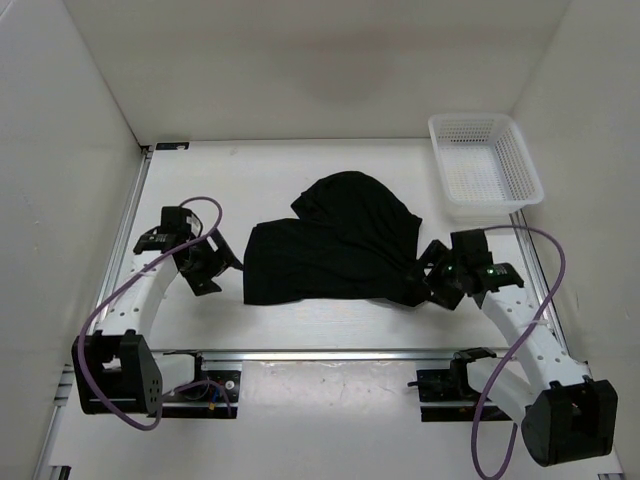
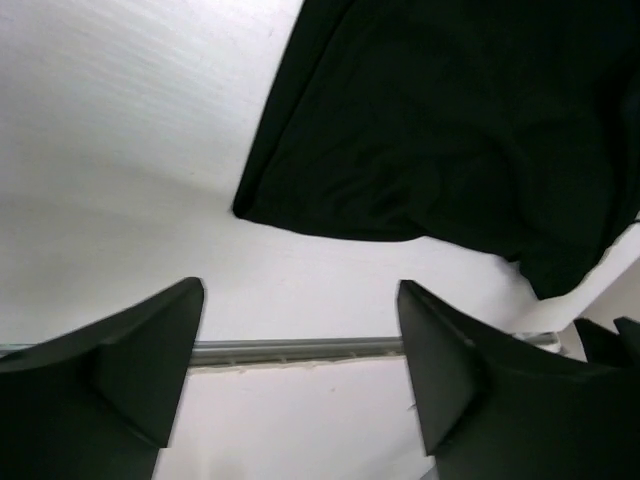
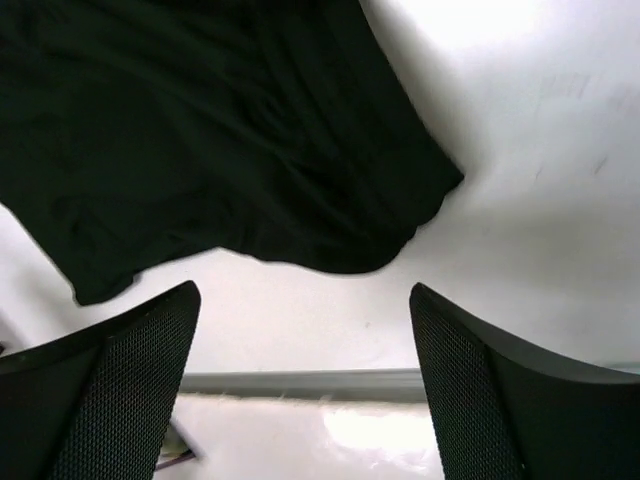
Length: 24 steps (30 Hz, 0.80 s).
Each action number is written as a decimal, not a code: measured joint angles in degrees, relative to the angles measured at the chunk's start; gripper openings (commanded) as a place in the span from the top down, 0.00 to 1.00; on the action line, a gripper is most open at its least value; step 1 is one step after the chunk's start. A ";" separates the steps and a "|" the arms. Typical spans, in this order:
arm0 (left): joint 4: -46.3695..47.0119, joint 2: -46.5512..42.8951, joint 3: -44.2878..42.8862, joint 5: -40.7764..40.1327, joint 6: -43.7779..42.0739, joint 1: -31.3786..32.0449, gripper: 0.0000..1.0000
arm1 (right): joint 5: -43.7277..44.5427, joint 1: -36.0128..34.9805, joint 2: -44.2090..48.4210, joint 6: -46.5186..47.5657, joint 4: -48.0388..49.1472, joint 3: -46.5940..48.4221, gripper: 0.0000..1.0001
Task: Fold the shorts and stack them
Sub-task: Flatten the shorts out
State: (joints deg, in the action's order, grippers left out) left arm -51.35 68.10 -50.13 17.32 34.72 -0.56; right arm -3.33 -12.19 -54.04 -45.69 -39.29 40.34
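While the shorts point(image 1: 330, 245) lie in a rumpled, loosely folded heap at the middle of the table point(image 1: 250, 175), neither arm holds them; the left gripper point(image 2: 300, 290) sits just off the heap's left edge, jaws apart, only bare table between them; the right gripper point(image 3: 305, 290) sits at the heap's near right corner, jaws likewise spread, no cloth between them; a white mesh basket point(image 1: 485, 165) stands at the far right corner, apart from the shorts.

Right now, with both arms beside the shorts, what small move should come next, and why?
Probably ease the left gripper forward onto the near left corner of the shorts and close. It and the right gripper stand open and empty; the shorts lie bunched and uneven between them.
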 measured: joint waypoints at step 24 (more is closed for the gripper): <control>10.29 22.56 4.37 2.36 7.78 8.41 0.54 | -10.38 8.44 -9.55 -13.99 16.83 -14.64 0.80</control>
State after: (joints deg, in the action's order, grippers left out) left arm -41.06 90.65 -45.76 19.68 42.50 7.86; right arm -13.72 -3.75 -63.59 -59.68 -22.46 25.69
